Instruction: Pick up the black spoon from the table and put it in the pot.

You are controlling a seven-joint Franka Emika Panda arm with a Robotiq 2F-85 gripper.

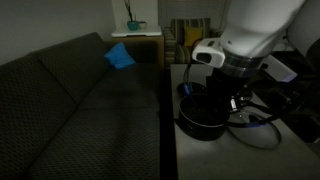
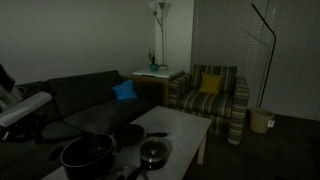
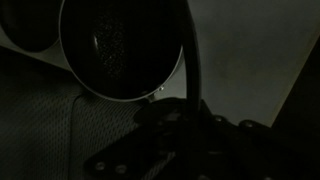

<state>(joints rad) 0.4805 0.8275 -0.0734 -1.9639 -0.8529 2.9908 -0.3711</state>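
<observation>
In the wrist view my gripper is a dark mass, shut on the black spoon, whose slim handle rises straight from between the fingers. The pot lies just beyond and left of the spoon, its dark inside open to view. In both exterior views the pot stands on the pale table. My arm's white wrist hangs above the pot's right side. The spoon is too dark to make out in the exterior views.
A glass lid lies on the table beside the pot, and a black pan sits behind it. A dark couch with a blue cushion runs along the table. A striped armchair stands beyond.
</observation>
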